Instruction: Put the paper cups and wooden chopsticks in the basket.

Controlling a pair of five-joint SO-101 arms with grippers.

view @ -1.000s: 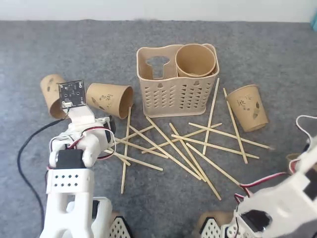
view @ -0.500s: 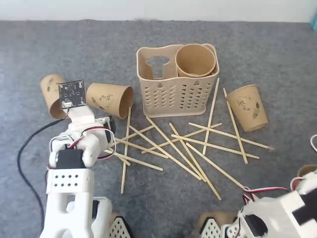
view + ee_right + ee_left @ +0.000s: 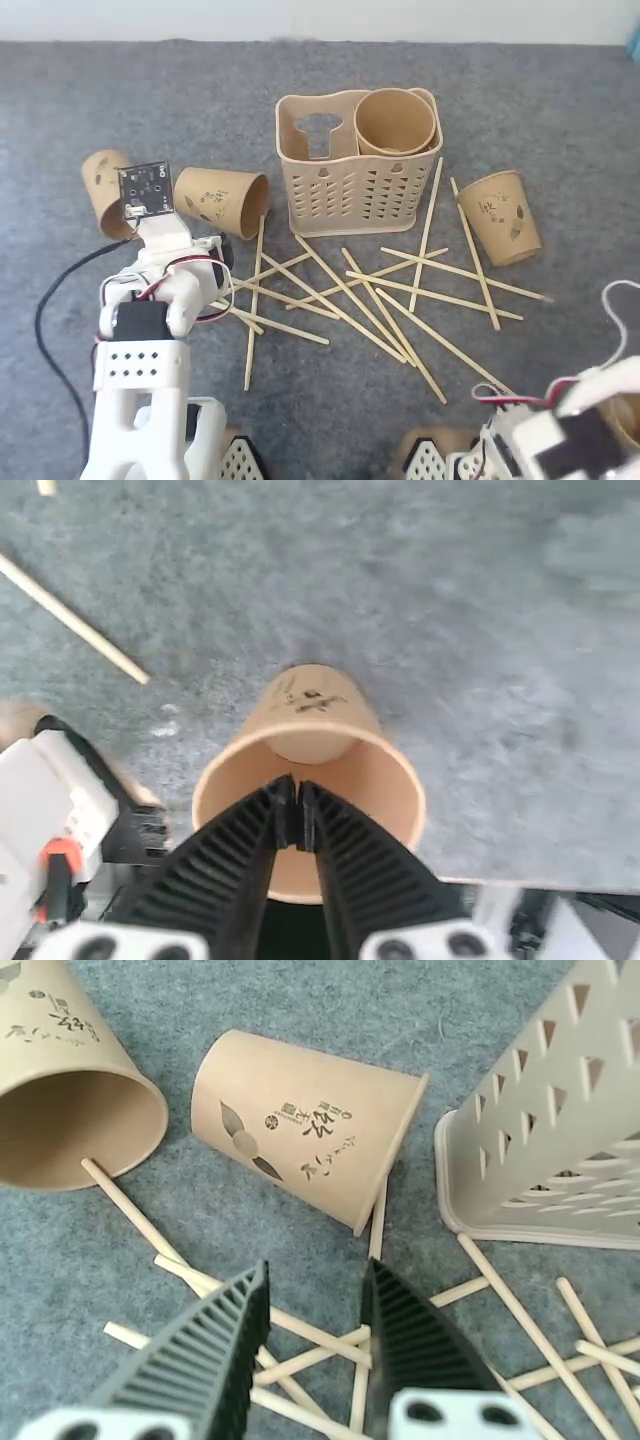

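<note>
Far left, the outer cup (image 3: 100, 182) lies on its side on the grey carpet (image 3: 560, 100). Just beside it, toward the basket (image 3: 350, 190), lies the near cup (image 3: 300, 1145), also on its side. Its long axis runs crosswise to the left gripper (image 3: 316, 1272), with the base toward the outer cup and the rim toward the basket. The left gripper hangs short of this cup, jaws moderately open and holding nothing. The cup sits straight ahead of the tips and apart from them, with crossed chopsticks (image 3: 350, 297) on the carpet between.

Judgement: the left arm is the nearer one to both of these cups. The gap looks narrower than the cup's body, so a wider opening or a pinch on the rim is called for.

Centre: the basket stands upright with the nested cup (image 3: 395, 120) in one compartment. All the chopsticks lie loose in front of the basket.

Right: the far cup (image 3: 505, 215) lies on its side beyond the sticks. The right gripper (image 3: 292, 785) sits low, jaws closed to a slit over the mouth of the fifth cup (image 3: 310, 695). That cup's axis is in line with the jaws. I cannot tell whether any paper is caught between them.
</note>
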